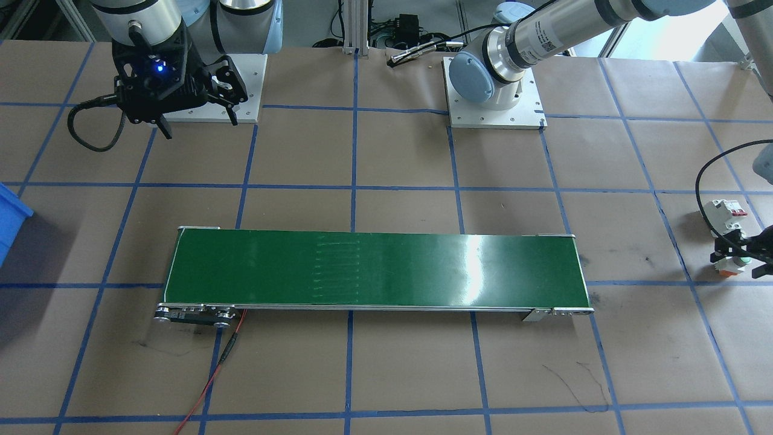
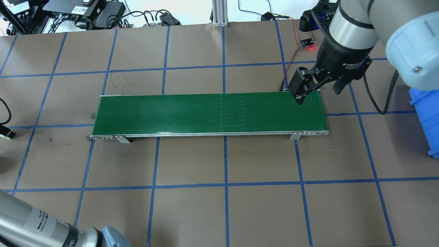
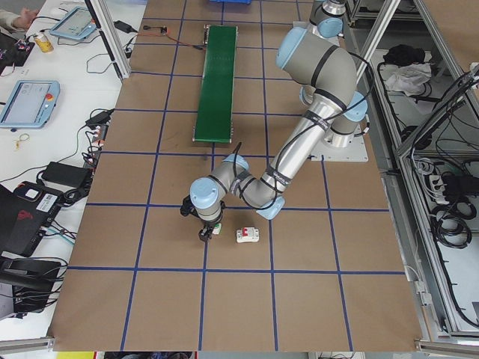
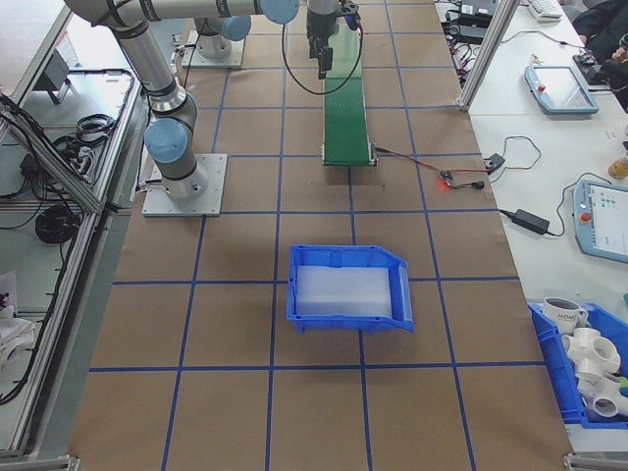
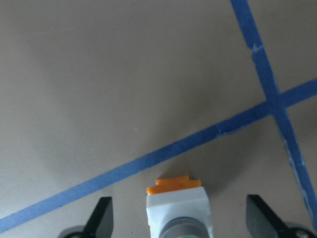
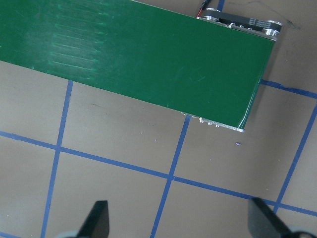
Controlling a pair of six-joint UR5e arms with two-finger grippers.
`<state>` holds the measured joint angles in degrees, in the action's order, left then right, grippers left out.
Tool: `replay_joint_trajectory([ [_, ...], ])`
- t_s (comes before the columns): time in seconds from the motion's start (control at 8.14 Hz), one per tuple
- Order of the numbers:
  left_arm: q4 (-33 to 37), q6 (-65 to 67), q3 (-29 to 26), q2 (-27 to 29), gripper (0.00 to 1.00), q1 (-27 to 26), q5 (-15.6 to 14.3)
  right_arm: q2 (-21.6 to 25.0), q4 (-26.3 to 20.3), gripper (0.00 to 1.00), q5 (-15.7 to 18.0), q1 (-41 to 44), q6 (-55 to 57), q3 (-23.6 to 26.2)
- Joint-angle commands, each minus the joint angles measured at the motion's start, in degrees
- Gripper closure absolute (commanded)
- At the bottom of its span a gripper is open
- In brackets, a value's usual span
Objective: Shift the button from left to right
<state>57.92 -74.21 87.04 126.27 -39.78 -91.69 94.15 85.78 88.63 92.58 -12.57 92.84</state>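
Facing the robot, one button [image 1: 738, 263] sits between the spread fingers of the left gripper [image 1: 744, 258], beside one white breaker [image 1: 724, 215]. Overhead, the right gripper [image 2: 318, 90] hangs spread above one green conveyor [image 2: 209, 115]. From the right, one blue bin [image 4: 349, 287] holds a white sheet [image 4: 343, 290].

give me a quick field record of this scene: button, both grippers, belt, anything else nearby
button: button on the brown paper, between the open fingers of the left gripper, not yet gripped
left gripper: low over the table, fingers apart either side of the button
right gripper: right gripper open, empty, raised near one end of the conveyor belt
conveyor belt: green, nothing on it
nearby: white circuit breaker beside the button; blue bin at the far right end
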Motion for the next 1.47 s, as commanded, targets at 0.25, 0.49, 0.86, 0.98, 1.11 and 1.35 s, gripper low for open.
replay_joint_trajectory([
  [0.25, 1.1, -0.9, -0.6, 0.0, 0.73, 0.0, -5.5, 0.0, 0.0, 0.00, -0.2, 0.1, 0.1, 0.1],
  [0.49, 2.2, -1.4, -0.9, -0.2, 1.00, 0.0, -5.5, 0.0, 0.0, 0.00, -0.2, 0.1, 0.1, 0.1],
  [0.86, 8.0, -1.2, -1.0, -4.9, 1.00, -1.0, 2.0, 0.0, -0.1, 0.00, -0.2, 0.1, 0.1, 0.1],
  [0.98, 8.6, -1.7, -0.9, -6.9, 1.00, -3.3, 3.0, 0.0, -0.1, 0.00, -0.2, 0.1, 0.1, 0.1],
  [1.11, 13.1, -0.3, -0.9, -9.5, 1.00, -8.0, 2.3, 0.0, -0.1, 0.00, -0.2, 0.1, 0.1, 0.1],
  [1.35, 17.2, 18.5, -0.5, -14.2, 1.00, -16.2, 1.8, 0.0, -0.1, 0.00, -0.1, 0.1, 0.1, 0.1],
])
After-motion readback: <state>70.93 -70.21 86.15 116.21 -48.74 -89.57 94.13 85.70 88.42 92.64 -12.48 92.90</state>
